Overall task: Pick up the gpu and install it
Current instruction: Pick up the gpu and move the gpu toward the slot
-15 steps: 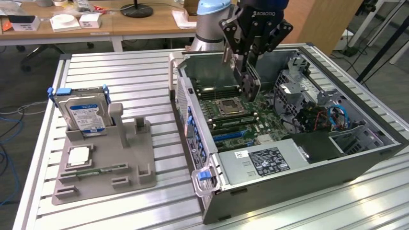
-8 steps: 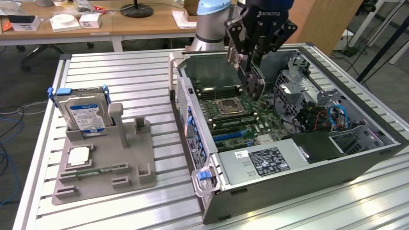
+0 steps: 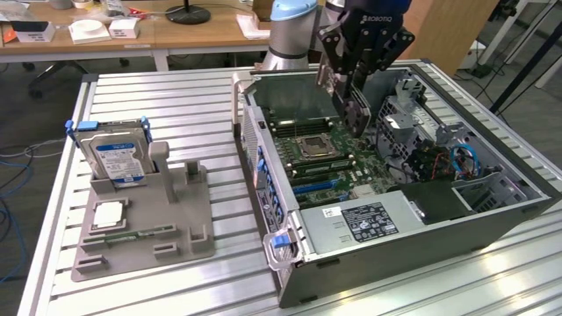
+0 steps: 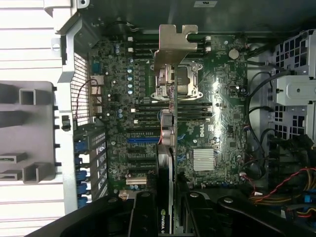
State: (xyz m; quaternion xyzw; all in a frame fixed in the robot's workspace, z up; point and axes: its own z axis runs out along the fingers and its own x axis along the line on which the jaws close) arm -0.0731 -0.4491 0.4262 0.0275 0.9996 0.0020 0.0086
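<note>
The pickup looks done: the gripper (image 4: 167, 219) is clamped on the gpu (image 4: 169, 138), fingers pressing on both of its flat faces. The card hangs over the motherboard (image 4: 217, 98) inside the open computer case (image 3: 395, 263), well away from the grey parts tray (image 3: 189, 224). Seating it remains. It appears to be above the board rather than in a slot, though the edge-on view makes contact hard to judge. The arm reaches down into the case from above, with the gripper pointing at the board.
</note>
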